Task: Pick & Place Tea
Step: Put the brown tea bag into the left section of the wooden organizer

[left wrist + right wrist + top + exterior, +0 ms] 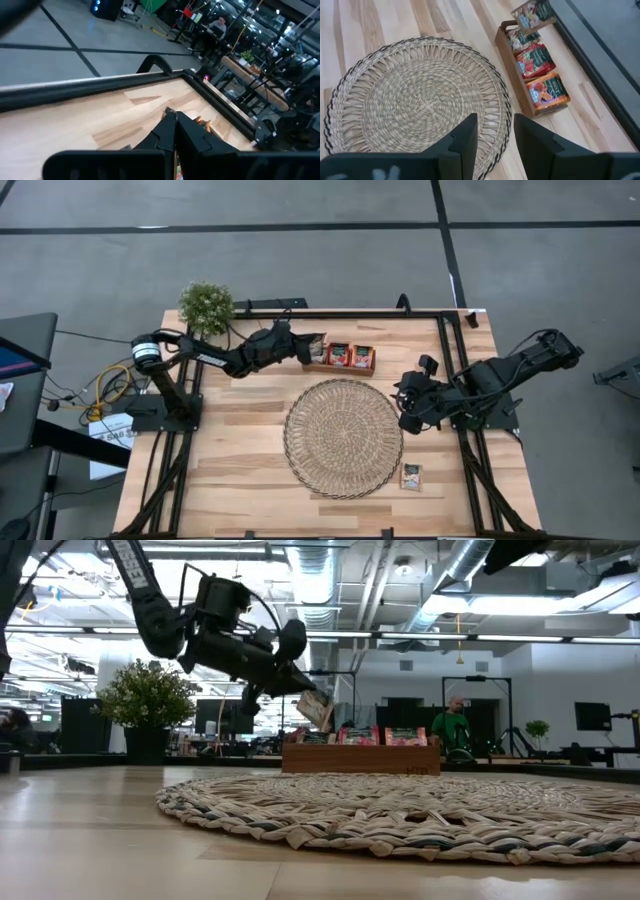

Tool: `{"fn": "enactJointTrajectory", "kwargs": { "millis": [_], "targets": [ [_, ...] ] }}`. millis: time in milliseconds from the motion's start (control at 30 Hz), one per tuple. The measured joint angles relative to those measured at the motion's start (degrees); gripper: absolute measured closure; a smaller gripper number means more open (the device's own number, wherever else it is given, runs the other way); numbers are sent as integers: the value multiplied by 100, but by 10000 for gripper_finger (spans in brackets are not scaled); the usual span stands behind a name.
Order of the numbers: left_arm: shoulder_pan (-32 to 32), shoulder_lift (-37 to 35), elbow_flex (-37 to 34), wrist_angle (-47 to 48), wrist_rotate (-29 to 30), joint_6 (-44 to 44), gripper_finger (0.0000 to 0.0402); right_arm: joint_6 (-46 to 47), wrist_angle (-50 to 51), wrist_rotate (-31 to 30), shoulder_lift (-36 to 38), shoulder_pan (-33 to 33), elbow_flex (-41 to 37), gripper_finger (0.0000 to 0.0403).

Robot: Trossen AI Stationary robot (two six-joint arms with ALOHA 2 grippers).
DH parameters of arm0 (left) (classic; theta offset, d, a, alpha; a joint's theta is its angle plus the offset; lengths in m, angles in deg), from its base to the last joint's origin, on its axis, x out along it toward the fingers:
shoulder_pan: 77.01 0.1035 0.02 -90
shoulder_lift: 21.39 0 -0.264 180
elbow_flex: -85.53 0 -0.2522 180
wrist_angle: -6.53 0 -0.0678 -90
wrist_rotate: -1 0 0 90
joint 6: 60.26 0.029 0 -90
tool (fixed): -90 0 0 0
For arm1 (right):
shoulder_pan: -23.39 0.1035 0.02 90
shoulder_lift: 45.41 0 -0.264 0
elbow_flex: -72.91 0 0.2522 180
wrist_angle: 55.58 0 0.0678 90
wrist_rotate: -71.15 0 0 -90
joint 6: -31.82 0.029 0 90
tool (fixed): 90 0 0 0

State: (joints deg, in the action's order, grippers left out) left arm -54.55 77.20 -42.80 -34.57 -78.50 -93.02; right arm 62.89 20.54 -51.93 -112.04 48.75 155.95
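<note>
The left gripper (305, 690) is hovering above the left end of the small brown wooden tray (340, 367), its 2 dark fingers (175, 131) pinched shut on 1 whitish flat square tea sachet (315, 709), which is hanging tilted in the air just over the tray. In the right wrist view that same sachet is showing past the tray's far end. The tray is sitting near the table's back edge, and red-orange sachets (540, 75) are standing upright in its compartments, with pale green-printed ones (519, 37) in the end compartment under the held sachet.

The right gripper (408, 402) is waiting above the table just beside the right edge of the round woven straw mat (343, 437), its 2 fingers (467, 137) standing apart around nothing. 1 more sachet (411, 475) is lying flat on the light wooden table (240, 450), close to the mat's front right edge.

A small green potted plant (206, 304) is standing at the table's back left corner.
</note>
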Motion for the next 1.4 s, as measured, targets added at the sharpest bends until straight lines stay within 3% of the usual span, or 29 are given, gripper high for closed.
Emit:
{"fn": "enactJointTrajectory", "kwargs": {
  "millis": [233,1033,1400],
  "targets": [
    [4,721,-4,-669,-39,-283,401,0,-87,17,0,0,4,285],
    [7,1012,60,-610,320,240,401,0,-158,20,0,0,7,285],
    [7,1012,291,-586,323,1563,401,0,-159,22,0,0,7,285]
  ]
}}
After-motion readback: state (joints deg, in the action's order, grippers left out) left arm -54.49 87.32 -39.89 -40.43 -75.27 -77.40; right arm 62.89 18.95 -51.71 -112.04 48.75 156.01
